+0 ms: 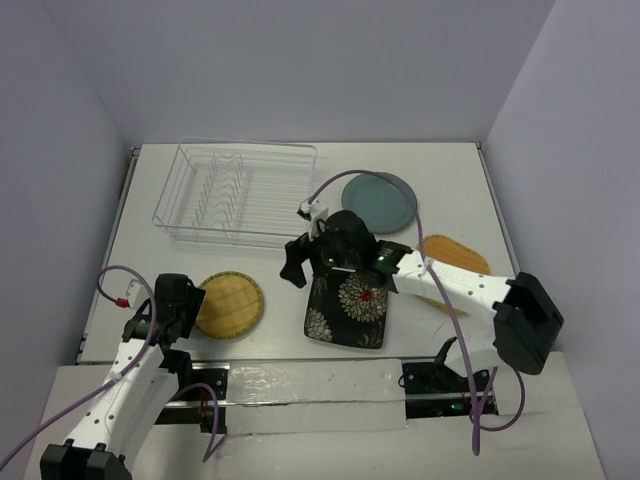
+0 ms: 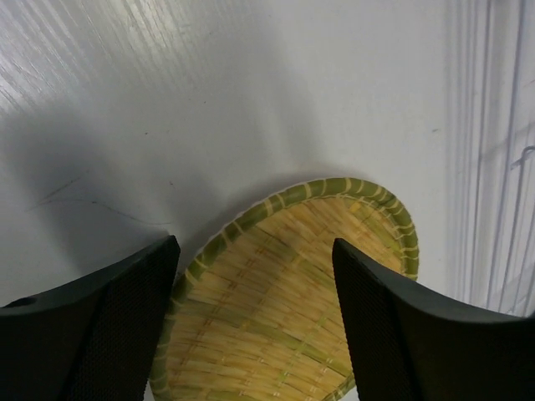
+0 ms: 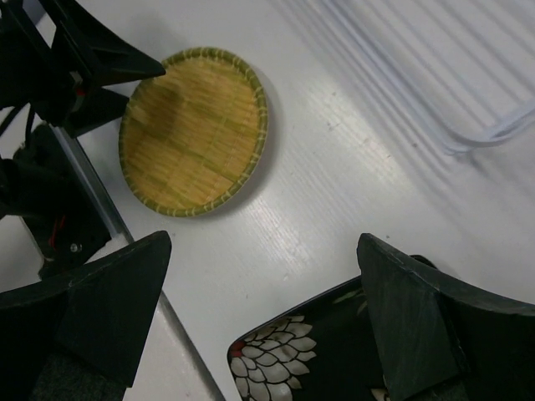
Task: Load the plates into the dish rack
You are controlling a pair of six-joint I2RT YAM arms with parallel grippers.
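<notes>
The round yellow woven plate lies flat at the front left. My left gripper is open at its left rim, with the plate between the fingers. The square black flowered plate lies at the front centre. My right gripper is open above its far left corner, holding nothing. The teal-grey plate lies behind it. The orange woven plate is partly hidden by the right arm. The clear dish rack stands at the back left.
White walls close in the table on three sides. The right wrist view also shows the yellow plate, the left arm's fingers beside it, and a corner of the rack. A metal rail runs along the near edge.
</notes>
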